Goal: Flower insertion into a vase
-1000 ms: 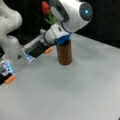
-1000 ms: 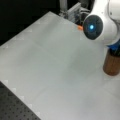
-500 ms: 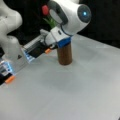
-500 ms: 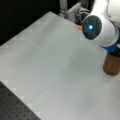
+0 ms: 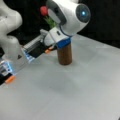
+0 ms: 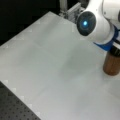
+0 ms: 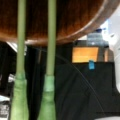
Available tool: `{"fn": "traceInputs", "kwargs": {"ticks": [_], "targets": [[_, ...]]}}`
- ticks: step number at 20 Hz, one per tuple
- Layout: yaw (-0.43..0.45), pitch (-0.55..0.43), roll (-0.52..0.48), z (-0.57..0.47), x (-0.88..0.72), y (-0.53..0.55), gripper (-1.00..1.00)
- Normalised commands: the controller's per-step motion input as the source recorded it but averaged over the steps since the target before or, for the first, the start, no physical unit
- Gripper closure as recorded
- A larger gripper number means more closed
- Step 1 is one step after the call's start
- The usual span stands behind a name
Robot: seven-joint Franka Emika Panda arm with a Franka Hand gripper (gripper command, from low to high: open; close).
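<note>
1. The plain dark brown cylindrical vase point(image 5: 65, 55) stands upright on the pale grey table point(image 5: 75, 95), towards the top of a front view. In a front view it is at the right edge point(image 6: 111, 65), half under the arm.
2. The white gripper point(image 5: 51, 37) sits at the vase's mouth, just to its left in a front view. The blue collar point(image 5: 63, 42) on the wrist rests right above the rim. This is one of two arms, and it is directly at the vase.
3. I cannot tell whether the fingers are open or closed: no view shows them.
4. The artificial flower has a red bloom point(image 5: 44, 11) and green leaves. It rises up and left of the gripper, off the table, with its long axis tilted steeply towards the vase.
5. In the wrist view, two green plastic stems point(image 7: 51, 37) run straight across the brown vase wall point(image 7: 75, 17) and its curved rim. I cannot tell whether they are inside the mouth or only in front of it.
6. The arm's big white joint with the blue light point(image 5: 82, 13) overhangs the vase and blocks my view of the opening.
7. The other arm's grey metal rail point(image 5: 32, 45) and orange-tipped piece point(image 5: 10, 79) are to a front view's left, apart from the vase.
</note>
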Motion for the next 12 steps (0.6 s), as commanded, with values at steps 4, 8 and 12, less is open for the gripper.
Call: {"fn": "traceInputs", "kwargs": {"ticks": [4, 8, 12], "targets": [[0.047, -0.132, -0.114, 0.24, 0.16, -0.13, -1.00], [0.110, -0.826, -0.269, 0.16, 0.07, -0.20, -1.00], [0.148, -0.803, -0.256, 0.13, -0.11, -0.33, -1.00]]}}
